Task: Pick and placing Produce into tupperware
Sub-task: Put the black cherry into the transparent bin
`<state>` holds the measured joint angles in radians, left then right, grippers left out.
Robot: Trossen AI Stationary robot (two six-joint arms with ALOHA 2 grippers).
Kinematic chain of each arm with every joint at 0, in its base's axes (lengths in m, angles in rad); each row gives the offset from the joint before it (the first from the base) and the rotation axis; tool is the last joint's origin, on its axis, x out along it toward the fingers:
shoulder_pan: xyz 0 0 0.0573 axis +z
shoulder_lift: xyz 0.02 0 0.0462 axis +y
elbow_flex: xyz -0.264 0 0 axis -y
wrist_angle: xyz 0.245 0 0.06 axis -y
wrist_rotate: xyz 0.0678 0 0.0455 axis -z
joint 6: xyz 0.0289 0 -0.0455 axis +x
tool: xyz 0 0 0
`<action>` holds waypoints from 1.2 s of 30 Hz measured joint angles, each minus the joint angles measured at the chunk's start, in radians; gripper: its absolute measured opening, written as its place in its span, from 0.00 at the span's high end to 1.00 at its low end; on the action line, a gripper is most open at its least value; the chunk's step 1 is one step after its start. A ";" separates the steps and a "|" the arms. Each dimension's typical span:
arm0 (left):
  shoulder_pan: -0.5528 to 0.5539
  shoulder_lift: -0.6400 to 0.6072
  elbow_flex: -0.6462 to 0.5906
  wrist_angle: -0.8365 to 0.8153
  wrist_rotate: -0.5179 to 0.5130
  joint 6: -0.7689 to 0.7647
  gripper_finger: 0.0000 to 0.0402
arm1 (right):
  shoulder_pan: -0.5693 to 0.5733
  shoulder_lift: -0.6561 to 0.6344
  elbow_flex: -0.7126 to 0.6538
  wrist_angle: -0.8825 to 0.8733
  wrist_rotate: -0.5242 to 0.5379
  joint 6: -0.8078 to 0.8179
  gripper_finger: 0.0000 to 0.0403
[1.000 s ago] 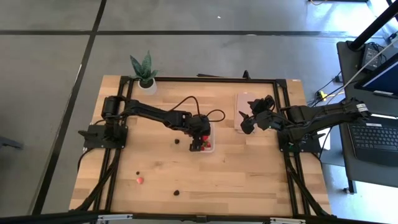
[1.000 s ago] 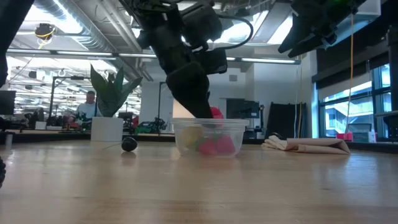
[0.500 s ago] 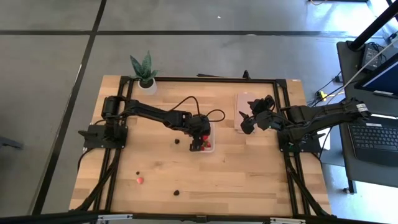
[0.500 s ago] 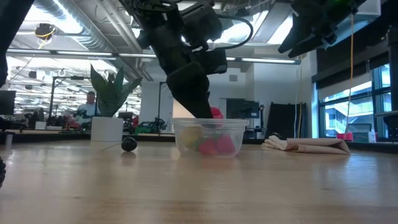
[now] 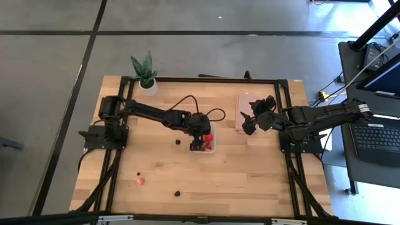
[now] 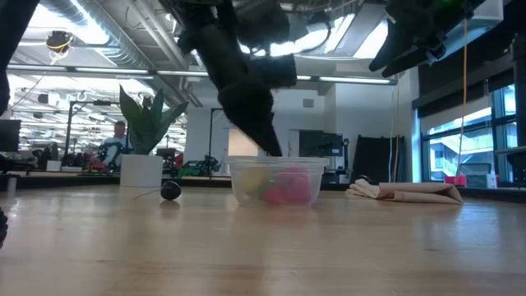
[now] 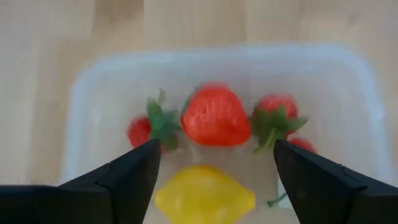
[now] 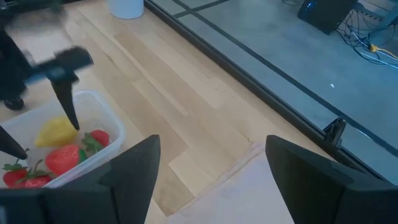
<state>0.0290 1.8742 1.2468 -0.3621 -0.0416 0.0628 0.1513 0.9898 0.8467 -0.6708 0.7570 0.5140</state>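
The tupperware [image 5: 213,150] [image 6: 275,182] [image 7: 217,53] [image 8: 109,121], a small clear box, stands mid-table. It holds red strawberries [image 7: 214,117] and the yellow lemon [image 7: 205,196]. My left gripper [image 5: 199,139] [image 6: 265,140] [image 7: 216,146] hangs open just above it, one finger on each side of the largest strawberry, touching nothing. My right gripper [image 5: 247,122] [image 8: 211,143] waits open over the pinkish folded cloth. Loose on the table lie a dark berry [image 5: 177,141] [image 6: 170,191], another dark berry [image 5: 177,193], a tiny dark one [image 5: 138,174] and the pinkish piece [image 5: 140,181].
A potted green plant [image 5: 145,72] [image 6: 144,148] stands at the far left corner. A black frame [image 5: 206,80] runs around the table's edge. Bare wood lies to the right of the tupperware and along the near side. A person shows far off in the room [image 6: 119,131].
The red strawberry that stood at my left gripper's fingertips above the tupperware's rim has dropped and now lies inside it with the other fruit. My left gripper has let go and risen a little above the box.
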 joint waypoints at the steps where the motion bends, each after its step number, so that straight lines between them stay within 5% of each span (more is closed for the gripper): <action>1: 0.000 -0.018 0.001 -0.010 0.000 -0.001 0.23 | 0.000 0.000 0.000 0.000 0.000 0.000 0.27; 9: -0.013 -0.168 0.002 -0.274 0.007 -0.014 0.23 | 0.000 0.000 0.000 -0.005 0.000 0.000 0.27; 15: -0.011 -0.218 -0.012 -0.465 0.006 -0.161 0.23 | 0.000 0.000 0.000 -0.005 0.000 0.001 0.27; 36: -0.016 -0.217 -0.295 -0.263 0.037 -0.296 0.23 | 0.000 0.000 0.000 -0.004 0.000 0.001 0.27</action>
<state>0.0128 1.6573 0.9517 -0.6255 -0.0048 -0.2337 0.1516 0.9901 0.8465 -0.6750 0.7567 0.5152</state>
